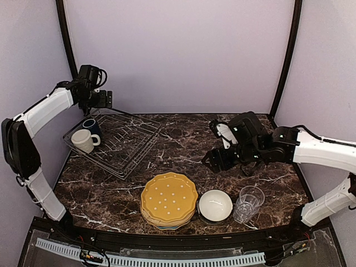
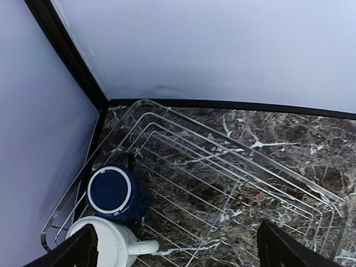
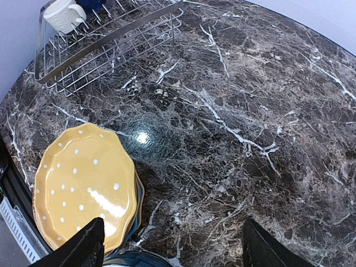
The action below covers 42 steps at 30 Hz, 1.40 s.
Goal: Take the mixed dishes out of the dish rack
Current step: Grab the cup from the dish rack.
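Poises left gripper (image 2: 177, 246) over rack (image 2: 183, 118) near mugs (image 2: 117, 192), jaws apart for picking; parks right gripper (image 3: 175, 247) aside, jaws apart, empty.

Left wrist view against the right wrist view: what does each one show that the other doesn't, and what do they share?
Only the left wrist: the dark blue ceramic mug in full, and the black corner post.
Only the right wrist: the stack of scalloped plates, a yellow white-dotted one on top, outside the rack.
Both: the silver wire dish rack, the cream mug inside it and the dark marble tabletop. The right wrist catches only a sliver of the blue mug.
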Available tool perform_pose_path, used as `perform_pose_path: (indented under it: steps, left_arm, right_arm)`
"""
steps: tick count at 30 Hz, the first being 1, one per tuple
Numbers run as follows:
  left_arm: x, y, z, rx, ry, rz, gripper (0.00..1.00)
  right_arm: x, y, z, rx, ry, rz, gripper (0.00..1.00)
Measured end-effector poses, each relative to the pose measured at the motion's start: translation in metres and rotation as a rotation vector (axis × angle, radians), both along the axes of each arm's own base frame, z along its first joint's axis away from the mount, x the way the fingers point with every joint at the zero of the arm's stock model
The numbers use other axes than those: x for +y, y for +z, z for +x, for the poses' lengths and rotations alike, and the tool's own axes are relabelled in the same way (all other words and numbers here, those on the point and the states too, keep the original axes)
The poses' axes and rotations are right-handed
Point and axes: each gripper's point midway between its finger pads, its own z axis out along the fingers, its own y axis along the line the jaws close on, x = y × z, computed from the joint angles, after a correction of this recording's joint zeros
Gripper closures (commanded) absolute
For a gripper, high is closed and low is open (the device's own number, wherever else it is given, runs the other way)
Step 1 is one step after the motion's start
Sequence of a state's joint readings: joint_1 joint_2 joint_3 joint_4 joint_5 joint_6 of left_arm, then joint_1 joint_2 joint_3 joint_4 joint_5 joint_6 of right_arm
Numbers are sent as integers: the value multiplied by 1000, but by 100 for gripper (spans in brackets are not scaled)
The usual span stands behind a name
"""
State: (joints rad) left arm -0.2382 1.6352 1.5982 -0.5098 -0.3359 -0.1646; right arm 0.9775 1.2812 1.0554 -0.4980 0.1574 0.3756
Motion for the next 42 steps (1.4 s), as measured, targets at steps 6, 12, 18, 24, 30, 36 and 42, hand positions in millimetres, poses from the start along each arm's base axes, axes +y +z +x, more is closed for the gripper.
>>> perform_pose_path:
  steps: [6, 12, 18, 24, 30, 36, 42]
  left_arm:
    - [52, -53, 24, 181, 160, -9, 1]
    - [88, -87, 30, 283, 265, -15, 1]
    - [104, -116, 30, 354, 302, -36, 1]
    - [117, -141, 32, 408, 329, -53, 1]
    - [123, -150, 35, 418, 331, -82, 1]
    - [125, -161, 47, 412, 304, -121, 1]
    - [126, -167, 53, 408, 290, -122, 1]
  right_arm:
    - [-1, 0, 2, -2, -5, 0, 7]
    - [-3, -2, 4, -4, -11, -6, 3]
    - [-1, -13, 9, 12, -15, -37, 2]
    - [7, -18, 15, 18, -1, -55, 1]
    - [9, -22, 15, 26, 3, -63, 1]
    - [9, -21, 15, 27, 3, -58, 1]
    - [14, -18, 15, 28, 13, -32, 1]
